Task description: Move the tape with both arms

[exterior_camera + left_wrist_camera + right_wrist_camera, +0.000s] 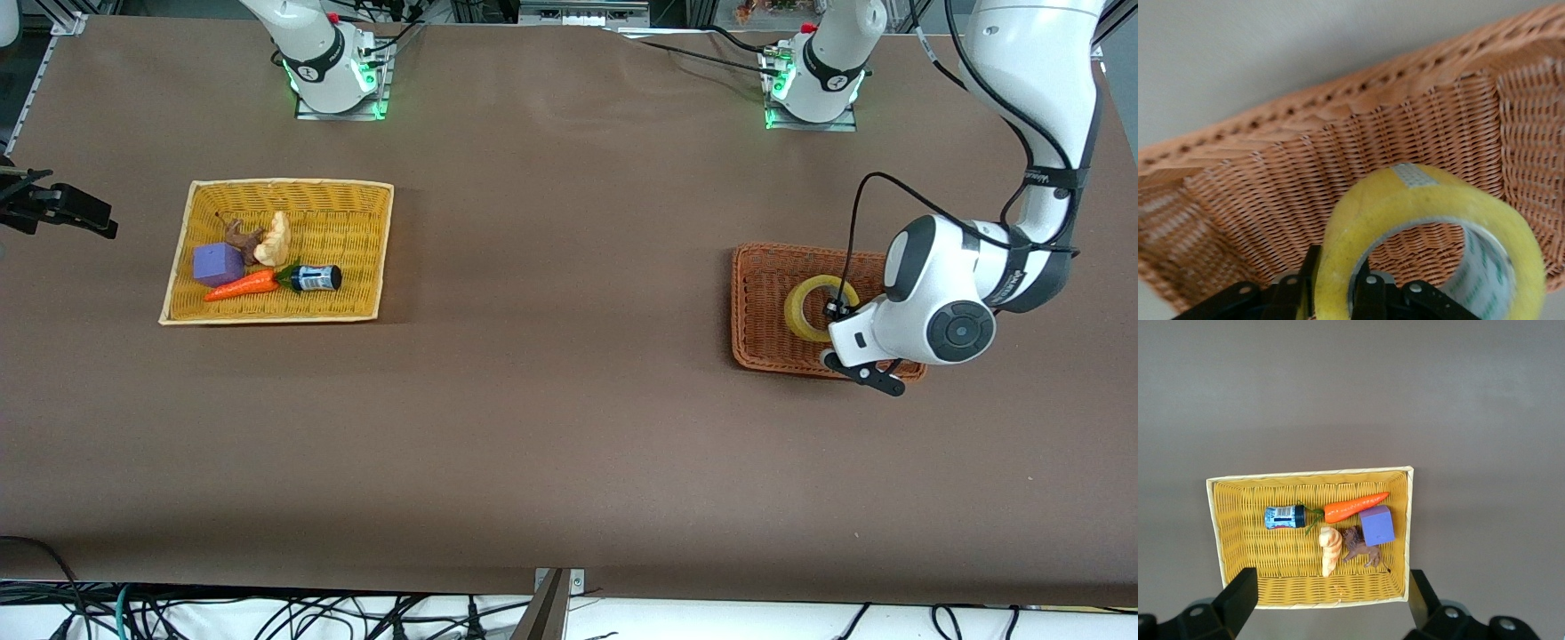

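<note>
Already the left gripper (1336, 293) has its fingers (1308, 283) clenched across the wall of the tape (1431, 227), one finger inside the ring and one outside, over the brown basket (765, 311) at the left arm's end of the surface (569, 444). Its hole faces roughly upward, so the ring hangs nearly flat. Far off, the right gripper (1331, 603) hangs released over the yellow basket (1238, 520), waiting, so the left arm is much nearer. Count: one tape, two baskets, and in the yellow one a carrot (1355, 507), bottle (1285, 517), purple cube (1377, 525), pale toy (1330, 550), brown toy (1361, 550)
</note>
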Robot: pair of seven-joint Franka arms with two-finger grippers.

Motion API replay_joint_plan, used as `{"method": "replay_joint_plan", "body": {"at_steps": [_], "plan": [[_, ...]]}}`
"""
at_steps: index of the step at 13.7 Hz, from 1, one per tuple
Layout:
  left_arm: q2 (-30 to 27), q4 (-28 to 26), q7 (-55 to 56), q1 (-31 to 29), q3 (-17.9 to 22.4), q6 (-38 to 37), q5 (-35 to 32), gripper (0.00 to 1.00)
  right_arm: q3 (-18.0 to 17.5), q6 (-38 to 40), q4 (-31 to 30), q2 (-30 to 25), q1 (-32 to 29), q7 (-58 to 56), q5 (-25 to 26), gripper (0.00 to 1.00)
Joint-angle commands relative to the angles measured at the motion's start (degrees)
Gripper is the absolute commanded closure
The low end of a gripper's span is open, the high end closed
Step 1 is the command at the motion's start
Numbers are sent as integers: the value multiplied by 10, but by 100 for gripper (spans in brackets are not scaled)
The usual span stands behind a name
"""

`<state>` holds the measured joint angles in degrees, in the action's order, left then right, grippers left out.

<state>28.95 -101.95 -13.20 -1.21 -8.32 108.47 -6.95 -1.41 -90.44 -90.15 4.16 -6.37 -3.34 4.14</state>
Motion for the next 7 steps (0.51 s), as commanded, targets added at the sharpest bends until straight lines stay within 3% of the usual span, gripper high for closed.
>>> {"method": "replay_joint_plan", "body": {"at_steps": [1, 4, 7], "plan": [[-15, -33, -3, 0, -8, 19, -17, 0, 5, 4, 15, 6, 3, -11, -11, 0], [-34, -23, -3, 4, -13, 9, -17, 0, 4, 4, 15, 6, 3, -11, -11, 0], [-61, 35, -3, 10, -32, -39, -16, 0, 4, 4, 15, 6, 3, -11, -11, 0]]}}
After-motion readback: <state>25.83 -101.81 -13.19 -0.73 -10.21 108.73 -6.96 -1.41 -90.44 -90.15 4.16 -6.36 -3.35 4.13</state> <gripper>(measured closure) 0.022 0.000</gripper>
